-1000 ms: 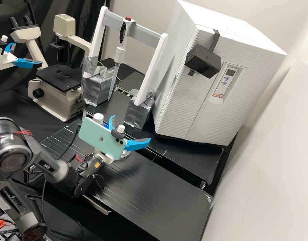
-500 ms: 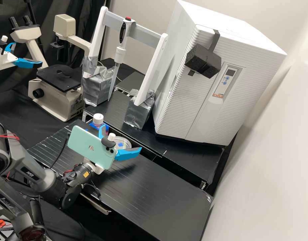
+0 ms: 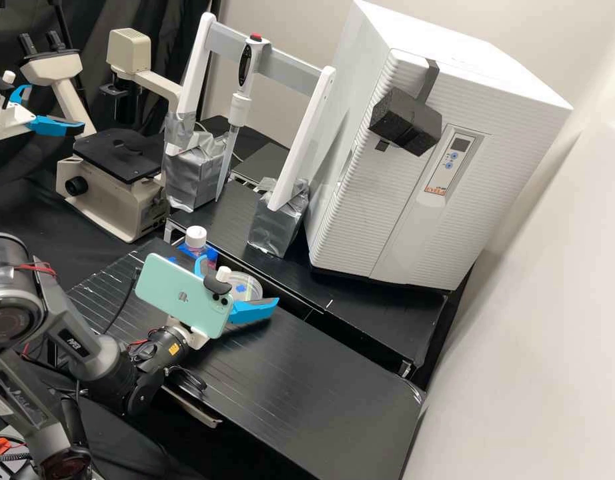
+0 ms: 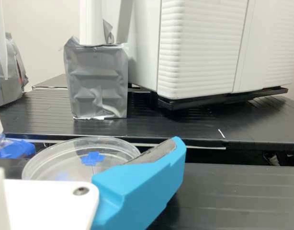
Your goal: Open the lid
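Observation:
My gripper is over the near bench, its two blue fingers spread with nothing held between them. A clear round dish stands just beyond them by the bench's far edge, partly hidden by the fingers and the phone mount. Across its transparent lid in the wrist view is a blue cross mark. There the gripper has one blue finger in front of the dish's rim, overlapping it; whether they touch I cannot tell. The lid looks flat on the dish.
A white-capped bottle with blue around it stands left of the dish. Behind are a raised black shelf, a white pipette stand on taped blocks, and a white cabinet. A microscope is at the back left.
The gripper has moved toward the bench's near left side, then dipped slightly in the last half second. The dish and bottle are now less covered by it. The fingers stay open.

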Controlling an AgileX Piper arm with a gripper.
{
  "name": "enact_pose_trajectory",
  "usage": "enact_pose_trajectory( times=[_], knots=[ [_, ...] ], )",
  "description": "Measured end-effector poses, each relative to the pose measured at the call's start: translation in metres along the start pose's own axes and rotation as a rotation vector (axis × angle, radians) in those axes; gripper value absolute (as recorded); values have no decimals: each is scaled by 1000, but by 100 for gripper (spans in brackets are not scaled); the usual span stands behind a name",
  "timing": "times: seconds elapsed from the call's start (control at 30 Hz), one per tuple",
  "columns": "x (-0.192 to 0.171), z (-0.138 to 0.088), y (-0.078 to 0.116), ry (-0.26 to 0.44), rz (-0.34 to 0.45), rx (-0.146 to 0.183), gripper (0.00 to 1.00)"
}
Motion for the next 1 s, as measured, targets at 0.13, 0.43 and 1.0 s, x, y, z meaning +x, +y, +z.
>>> enact_pose_trajectory(
  times=[0.13, 0.43, 1.0],
  knots=[
    [0, 0, 0, 0, 0, -6, 100],
    [1, 3, -2, -14, -13, -2, 100],
    [2, 4, -3, -18, -18, 2, 0]
  ],
)
